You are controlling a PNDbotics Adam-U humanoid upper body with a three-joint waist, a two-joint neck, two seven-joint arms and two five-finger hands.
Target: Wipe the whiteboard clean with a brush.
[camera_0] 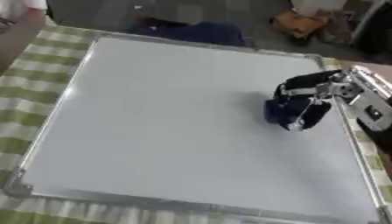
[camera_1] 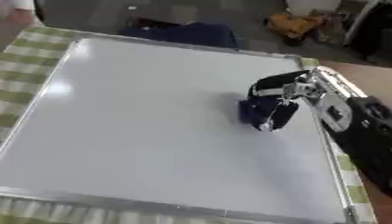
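Observation:
A large whiteboard (camera_0: 168, 118) with a silver frame lies flat on the table and fills most of both views; its surface looks blank. My right hand (camera_0: 306, 98) comes in from the right edge and sits over the board's right side, its fingers curled round a dark blue brush (camera_0: 277, 111) that rests on the board. The brush's underside is hidden by the board. My left hand shows in neither view.
A green and white checked cloth (camera_0: 30, 78) covers the table round the board. Beyond the far edge lie a dark blue bundle (camera_0: 195, 30) and an orange object (camera_0: 299, 22) on the floor. The board's right frame (camera_0: 360, 148) runs close under my forearm.

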